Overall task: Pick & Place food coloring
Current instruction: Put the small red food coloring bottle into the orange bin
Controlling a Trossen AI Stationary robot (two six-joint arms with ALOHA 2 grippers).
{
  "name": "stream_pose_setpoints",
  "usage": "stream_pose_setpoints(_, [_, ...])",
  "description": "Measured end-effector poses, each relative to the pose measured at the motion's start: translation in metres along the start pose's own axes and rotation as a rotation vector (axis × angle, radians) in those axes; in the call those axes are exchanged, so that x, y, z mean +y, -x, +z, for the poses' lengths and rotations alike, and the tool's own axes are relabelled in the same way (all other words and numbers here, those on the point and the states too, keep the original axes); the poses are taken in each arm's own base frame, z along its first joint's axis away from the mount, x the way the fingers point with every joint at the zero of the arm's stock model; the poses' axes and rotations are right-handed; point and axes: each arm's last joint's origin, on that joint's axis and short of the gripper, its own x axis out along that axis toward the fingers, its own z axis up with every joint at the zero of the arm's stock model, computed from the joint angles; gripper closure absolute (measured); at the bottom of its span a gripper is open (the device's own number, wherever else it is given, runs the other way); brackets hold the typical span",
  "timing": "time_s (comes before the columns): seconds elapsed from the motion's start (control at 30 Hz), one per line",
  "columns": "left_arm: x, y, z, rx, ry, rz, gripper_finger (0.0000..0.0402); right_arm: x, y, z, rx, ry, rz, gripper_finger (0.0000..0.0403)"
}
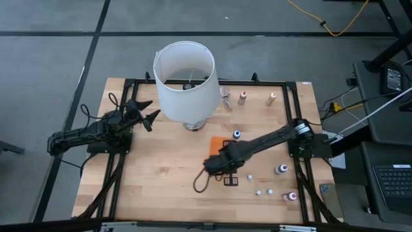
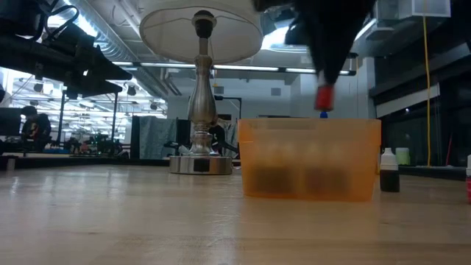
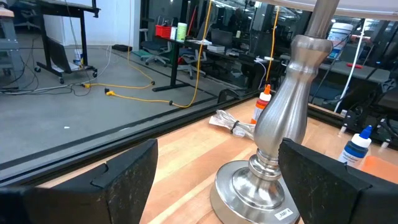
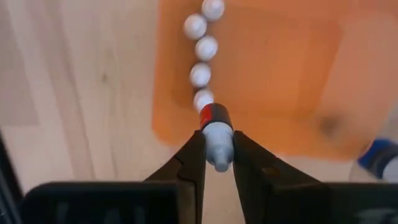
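1. Table (image 1: 161, 180), light wood, took up most of the high view; both arms were over it.
2. Lamp (image 1: 185, 80) with a white shade stood near the far edge, its metal base (image 3: 261, 180) close ahead of the left gripper.
3. Left gripper (image 1: 147, 111) hovered beside the lamp base, fingers (image 3: 118, 180) spread wide, holding nothing.
4. Right gripper (image 4: 217, 163) hung above the orange tray (image 1: 217, 141), fingers pinching a red-banded bottle (image 4: 216, 134).
5. Tray held a row of white-capped bottles (image 4: 200, 74).
6. Loose bottles were near the far edge (image 1: 243, 97) and along the right side (image 1: 280, 169); a blue-capped one (image 1: 237, 135) was just beside the tray.
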Motion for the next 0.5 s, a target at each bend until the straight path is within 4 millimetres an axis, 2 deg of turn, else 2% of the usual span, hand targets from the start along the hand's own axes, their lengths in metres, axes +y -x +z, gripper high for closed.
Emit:
stream_pose_setpoints(0.23, [0.000, 0.000, 0.000, 0.000, 0.000, 0.000, 0.0079, -0.014, -0.032, 0.022, 0.053, -0.045, -0.018, 0.0334])
stream_pose_setpoints(0.5, [0.000, 0.000, 0.000, 0.000, 0.000, 0.000, 0.0079, -0.022, -0.056, 0.037, 0.049, -0.073, -0.022, 0.0334])
